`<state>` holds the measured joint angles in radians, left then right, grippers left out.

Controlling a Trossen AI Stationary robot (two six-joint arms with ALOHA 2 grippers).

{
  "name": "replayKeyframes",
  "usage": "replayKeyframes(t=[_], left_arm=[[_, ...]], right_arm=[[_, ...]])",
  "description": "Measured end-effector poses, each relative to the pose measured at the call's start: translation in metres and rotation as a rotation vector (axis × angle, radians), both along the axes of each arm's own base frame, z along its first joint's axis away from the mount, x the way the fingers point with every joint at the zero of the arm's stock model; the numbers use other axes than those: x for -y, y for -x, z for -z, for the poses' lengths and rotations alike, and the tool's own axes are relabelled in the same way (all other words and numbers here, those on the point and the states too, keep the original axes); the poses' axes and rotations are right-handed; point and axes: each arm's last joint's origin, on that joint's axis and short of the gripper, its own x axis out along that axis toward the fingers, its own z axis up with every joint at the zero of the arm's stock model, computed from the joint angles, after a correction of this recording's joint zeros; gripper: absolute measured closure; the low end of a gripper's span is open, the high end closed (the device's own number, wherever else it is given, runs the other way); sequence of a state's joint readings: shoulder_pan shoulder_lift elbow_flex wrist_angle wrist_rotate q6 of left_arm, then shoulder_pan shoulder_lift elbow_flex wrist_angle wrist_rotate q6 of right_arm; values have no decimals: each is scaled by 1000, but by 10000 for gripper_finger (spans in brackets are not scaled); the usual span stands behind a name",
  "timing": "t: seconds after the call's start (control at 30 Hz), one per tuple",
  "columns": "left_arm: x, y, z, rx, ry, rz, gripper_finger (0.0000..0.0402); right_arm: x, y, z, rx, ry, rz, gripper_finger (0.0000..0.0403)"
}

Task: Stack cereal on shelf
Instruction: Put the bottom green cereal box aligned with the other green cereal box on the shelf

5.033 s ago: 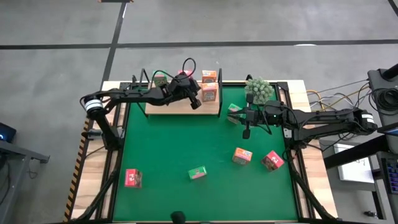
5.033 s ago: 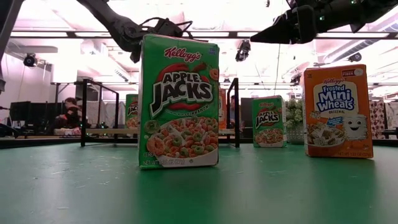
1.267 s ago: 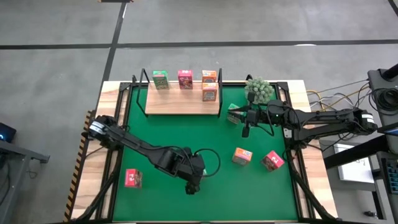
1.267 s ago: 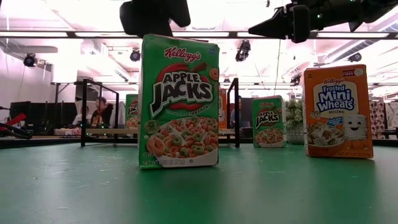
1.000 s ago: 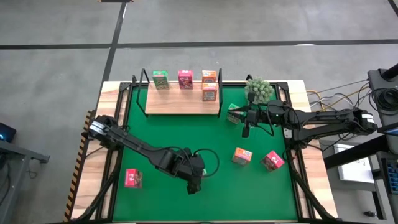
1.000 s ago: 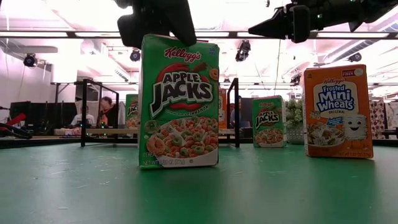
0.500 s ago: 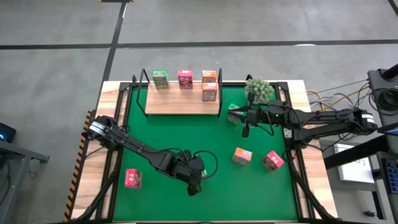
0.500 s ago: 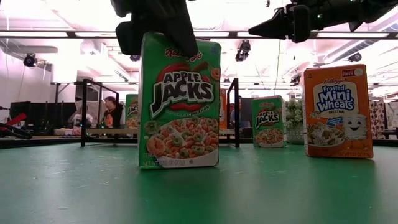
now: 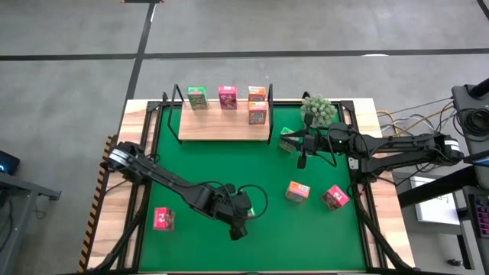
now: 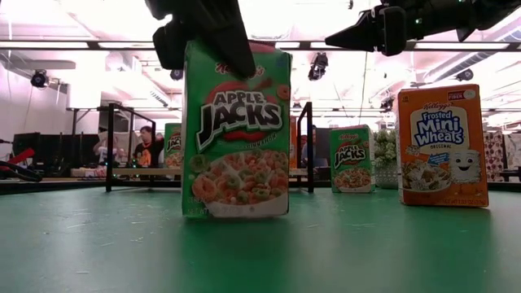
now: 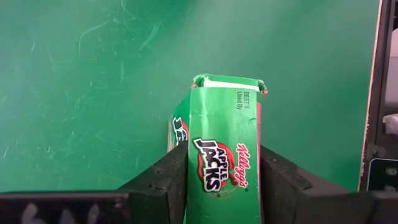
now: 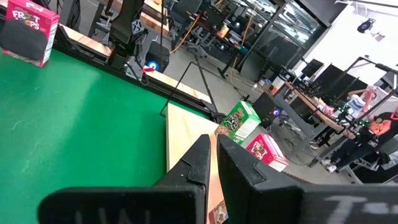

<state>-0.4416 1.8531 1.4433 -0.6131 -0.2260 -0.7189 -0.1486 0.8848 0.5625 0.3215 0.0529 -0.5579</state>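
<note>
Left tool clenches an upright Apple Jacks box, apparently tilting slightly. The shelf lies well apart, across the counter. Right tool, pinched empty, waits nearer it.

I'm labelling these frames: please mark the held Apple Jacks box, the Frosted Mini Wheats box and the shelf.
Apple Jacks box (image 10: 236, 138), low view, printed front.
Frosted Mini Wheats box (image 10: 442, 145), low view, front panel.
Shelf (image 9: 221, 128), high view, bare lower board.

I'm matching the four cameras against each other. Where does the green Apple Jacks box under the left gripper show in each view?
High view: near the mat's front edge, mostly hidden under the left gripper.
Low view: the large green Apple Jacks box at centre-left, slightly tilted, fingers at its top.
Left wrist view: centre-bottom, between the two dark fingers.
Right wrist view: not in it.
Shared landmark: the green mat.
</note>
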Motion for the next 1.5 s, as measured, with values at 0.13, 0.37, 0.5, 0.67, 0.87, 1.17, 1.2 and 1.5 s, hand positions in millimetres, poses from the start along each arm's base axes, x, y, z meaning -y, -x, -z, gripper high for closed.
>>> replayKeyframes(t=[0.13,0.37,0.5,0.67,0.87,1.17,1.2,1.5], left_arm=[[-3,5,-12,19,-8,28,271],[-17,23,-39,8,-113,174,271],[-44,39,-56,-63,-172,184,271],[-87,61,-82,-115,-252,188,271],[-150,83,-106,-156,-395,106,271],[-242,101,-112,-257,-485,11,271],[-252,103,-111,-266,-476,4,271],[-320,133,-78,-266,-319,6,271]], right_arm=[[0,0,0,-1,-4,1,385],[0,0,0,0,-10,1,385],[0,0,0,1,-16,1,385],[0,0,0,4,-31,2,385],[0,0,0,7,-44,2,385],[0,0,1,9,-68,2,385],[0,0,1,9,-68,2,385],[0,0,1,4,-65,2,385]])
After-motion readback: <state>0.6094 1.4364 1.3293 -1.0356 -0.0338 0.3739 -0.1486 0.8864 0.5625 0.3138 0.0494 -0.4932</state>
